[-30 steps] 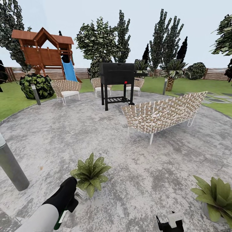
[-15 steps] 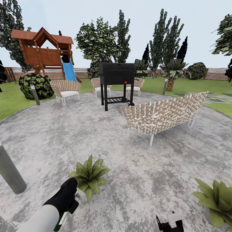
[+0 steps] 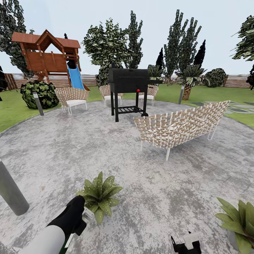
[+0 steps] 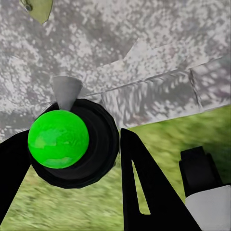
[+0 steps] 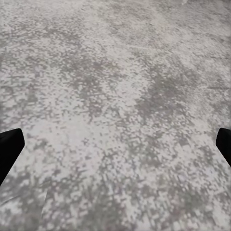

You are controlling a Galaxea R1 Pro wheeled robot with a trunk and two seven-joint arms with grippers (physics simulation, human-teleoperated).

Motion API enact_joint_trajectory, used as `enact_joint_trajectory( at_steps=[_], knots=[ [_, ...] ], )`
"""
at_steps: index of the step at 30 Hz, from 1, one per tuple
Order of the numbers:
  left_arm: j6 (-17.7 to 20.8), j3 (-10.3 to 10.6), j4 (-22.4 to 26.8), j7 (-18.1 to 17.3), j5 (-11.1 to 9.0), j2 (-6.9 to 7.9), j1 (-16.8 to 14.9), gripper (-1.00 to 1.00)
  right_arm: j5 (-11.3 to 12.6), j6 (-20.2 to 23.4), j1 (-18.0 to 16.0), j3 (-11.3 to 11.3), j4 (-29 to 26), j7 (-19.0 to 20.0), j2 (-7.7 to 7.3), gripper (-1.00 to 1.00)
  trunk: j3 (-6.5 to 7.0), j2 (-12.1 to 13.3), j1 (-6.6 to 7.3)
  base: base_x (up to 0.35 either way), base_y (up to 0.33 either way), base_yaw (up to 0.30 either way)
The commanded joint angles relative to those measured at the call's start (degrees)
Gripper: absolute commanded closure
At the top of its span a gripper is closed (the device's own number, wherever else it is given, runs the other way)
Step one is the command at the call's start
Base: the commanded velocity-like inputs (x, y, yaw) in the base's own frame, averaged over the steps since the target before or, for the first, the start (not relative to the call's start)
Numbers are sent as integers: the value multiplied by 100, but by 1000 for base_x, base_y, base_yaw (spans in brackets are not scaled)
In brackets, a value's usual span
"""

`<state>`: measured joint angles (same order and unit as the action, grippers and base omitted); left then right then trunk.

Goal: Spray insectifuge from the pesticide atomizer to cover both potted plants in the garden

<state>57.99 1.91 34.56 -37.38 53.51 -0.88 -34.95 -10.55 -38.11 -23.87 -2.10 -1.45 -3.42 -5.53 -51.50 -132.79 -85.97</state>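
Left gripper (image 4: 72,159) grips the pesticide atomizer (image 4: 58,138) beside the near potted plant (image 3: 100,195).
A grey bollard (image 3: 10,192) stands left; open patio (image 3: 155,183) (bare stone) runs to the second plant (image 3: 240,220) at the right edge; right gripper (image 5: 115,144) spread wide.

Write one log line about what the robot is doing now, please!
left gripper: shut on pesticide atomizer | near potted plant | right gripper: open, over patio

Bare patio (image 3: 148,197) lies open between my two potted plants (image 3: 100,194) (image 3: 241,220); a grey bollard lamp (image 3: 12,192) stands off my left side.
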Motion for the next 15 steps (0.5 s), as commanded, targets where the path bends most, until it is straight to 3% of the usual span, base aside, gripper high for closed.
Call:
enact_joint_trajectory(
  at_steps=[1,12,15],
  knots=[
    [5,16,-10,-58,70,5,8,100,-35,-12,-4,-18,4,-36,-1,-100,-6,-2,1,0,0,0],
    [-7,20,-29,-59,65,18,15,100,-35,-12,-4,-18,4,-36,-1,-100,-6,-2,1,-2,0,0],
    [-7,20,-29,-59,71,20,15,100,-35,-12,-4,-18,4,-36,-1,-100,-6,-2,1,-215,0,0]
  ],
)
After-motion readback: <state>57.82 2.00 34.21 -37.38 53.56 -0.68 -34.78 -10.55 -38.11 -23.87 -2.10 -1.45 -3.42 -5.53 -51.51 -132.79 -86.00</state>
